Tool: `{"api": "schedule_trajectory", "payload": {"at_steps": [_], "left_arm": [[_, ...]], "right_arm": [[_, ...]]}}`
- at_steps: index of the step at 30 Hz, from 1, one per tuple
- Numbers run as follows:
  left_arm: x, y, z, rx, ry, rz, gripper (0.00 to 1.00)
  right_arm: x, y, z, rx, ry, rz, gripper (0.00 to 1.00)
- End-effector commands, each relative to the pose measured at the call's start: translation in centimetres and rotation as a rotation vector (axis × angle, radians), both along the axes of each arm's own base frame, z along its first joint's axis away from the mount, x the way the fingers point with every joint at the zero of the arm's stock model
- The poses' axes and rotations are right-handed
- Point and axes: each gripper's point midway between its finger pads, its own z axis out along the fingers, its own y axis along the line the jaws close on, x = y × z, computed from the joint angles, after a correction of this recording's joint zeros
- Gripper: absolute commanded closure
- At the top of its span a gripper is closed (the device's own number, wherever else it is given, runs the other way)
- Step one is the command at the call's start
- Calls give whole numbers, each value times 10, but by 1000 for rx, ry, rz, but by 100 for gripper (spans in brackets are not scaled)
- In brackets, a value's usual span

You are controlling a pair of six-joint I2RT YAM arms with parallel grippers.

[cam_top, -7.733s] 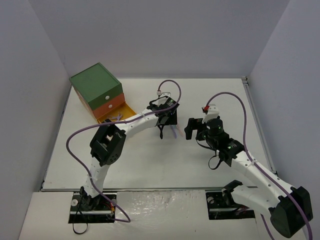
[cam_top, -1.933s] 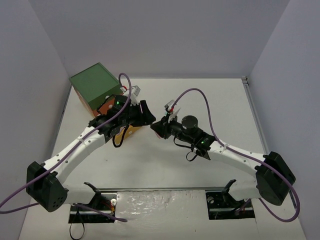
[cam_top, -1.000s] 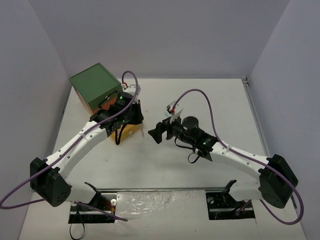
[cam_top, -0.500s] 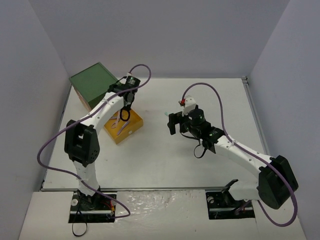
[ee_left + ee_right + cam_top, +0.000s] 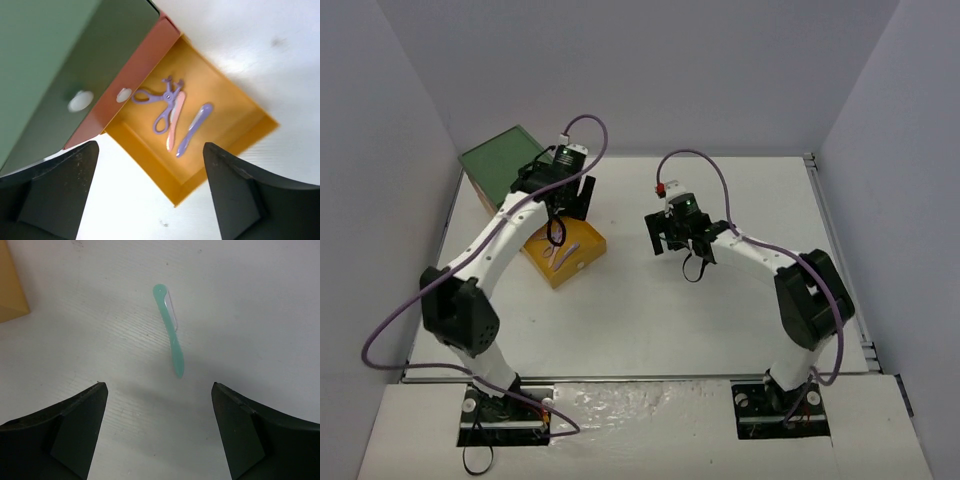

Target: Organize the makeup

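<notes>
The yellow drawer (image 5: 235, 107) stands pulled out of the green-topped box (image 5: 45, 45). In it lie a purple scissor-like tool (image 5: 161, 98), a pink stick (image 5: 174, 121) and a purple spatula (image 5: 193, 128). My left gripper (image 5: 150, 145) hangs open and empty above the drawer; it also shows in the top view (image 5: 572, 196). A teal tool (image 5: 170, 330) lies on the white table. My right gripper (image 5: 159, 385) is open and empty just above and short of it, and in the top view (image 5: 662, 232) it hides the tool.
The drawer (image 5: 565, 256) sits at an angle on the table, left of centre, with the box (image 5: 500, 165) behind it by the left wall. A corner of the drawer (image 5: 10, 285) shows at the left of the right wrist view. Purple cables loop over both arms.
My left gripper has drawn back a little from over the drawer toward the box. My right arm has reached further forward, and its gripper has shifted slightly left and toward the back.
</notes>
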Motion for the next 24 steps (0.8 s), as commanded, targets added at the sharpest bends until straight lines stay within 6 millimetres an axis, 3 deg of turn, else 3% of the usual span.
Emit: {"api": "schedule_trajectory", "payload": {"at_steps": [1, 5, 9, 13, 17, 22, 24], "left_arm": [[-32, -9, 77, -264, -226, -15, 13], [-66, -8, 87, -382, -283, -29, 4], [-93, -5, 89, -446, -308, -45, 3], [-112, 1, 77, -469, -306, -33, 3], [-122, 4, 57, -474, -274, -14, 3], [-128, -1, 42, -503, -231, -19, 3], [-128, -5, 41, -526, -228, -21, 3]], "right_arm": [[23, 12, -4, -28, 7, 48, 22], [36, 17, -29, -69, 46, 67, 29], [50, 19, -41, -87, 60, 85, 32], [57, 16, -67, -103, 115, 95, 34], [64, 16, -79, -92, 147, 106, 35], [60, 18, -96, -95, 203, 132, 51], [55, 18, -98, -88, 215, 145, 65]]}}
